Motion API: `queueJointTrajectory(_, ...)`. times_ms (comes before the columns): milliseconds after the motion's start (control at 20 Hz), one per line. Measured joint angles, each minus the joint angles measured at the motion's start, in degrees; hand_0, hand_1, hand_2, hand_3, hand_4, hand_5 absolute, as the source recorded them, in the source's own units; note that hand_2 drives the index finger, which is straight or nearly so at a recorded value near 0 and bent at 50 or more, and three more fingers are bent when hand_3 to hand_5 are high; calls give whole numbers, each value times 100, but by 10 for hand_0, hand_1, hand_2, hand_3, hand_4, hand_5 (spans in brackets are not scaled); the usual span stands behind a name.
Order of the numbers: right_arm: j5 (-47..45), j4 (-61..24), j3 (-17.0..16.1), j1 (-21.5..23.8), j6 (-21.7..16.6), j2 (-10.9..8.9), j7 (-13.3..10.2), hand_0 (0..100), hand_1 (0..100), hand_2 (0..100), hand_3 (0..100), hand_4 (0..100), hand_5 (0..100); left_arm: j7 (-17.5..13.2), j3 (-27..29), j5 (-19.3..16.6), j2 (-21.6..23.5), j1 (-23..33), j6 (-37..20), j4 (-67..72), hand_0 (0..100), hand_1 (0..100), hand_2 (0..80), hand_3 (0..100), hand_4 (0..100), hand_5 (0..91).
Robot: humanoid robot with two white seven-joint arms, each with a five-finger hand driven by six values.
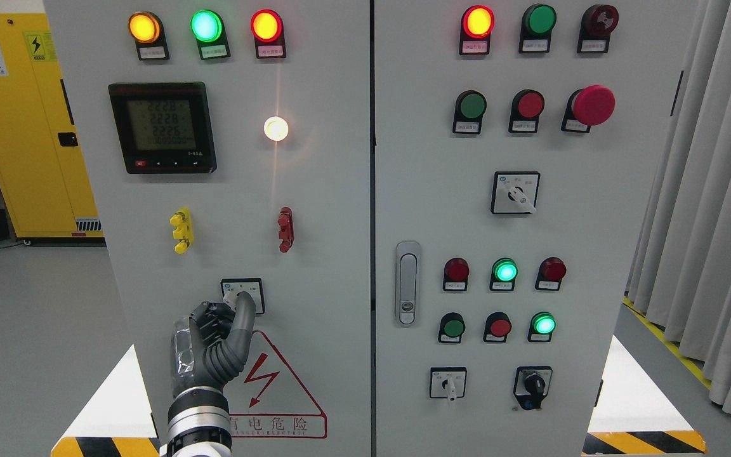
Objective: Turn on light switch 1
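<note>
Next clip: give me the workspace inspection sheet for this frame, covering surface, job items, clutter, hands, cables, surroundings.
Surface: grey control cabinet with two door panels, upright.
Job's things: small selector switch low on the left panel, partly covered by fingers; white lamp above it is lit.
Clutter: nothing seen.
Hands: left hand raised, fingers curled at the selector switch, one fingertip on it; a firm grasp cannot be confirmed. Right hand not in view.
Cables: nothing seen.
Surroundings: yellow cabinet at left, grey curtain at right, hazard-striped floor tape.
</note>
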Motion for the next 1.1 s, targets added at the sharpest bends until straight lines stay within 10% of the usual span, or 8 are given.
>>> queueJointTrajectory(1103, 0, 0, 0, 0, 0, 0, 0, 0, 500, 40, 0, 0, 0, -45, 1, 37, 8, 66, 28, -45, 62, 479, 642, 960, 900, 858)
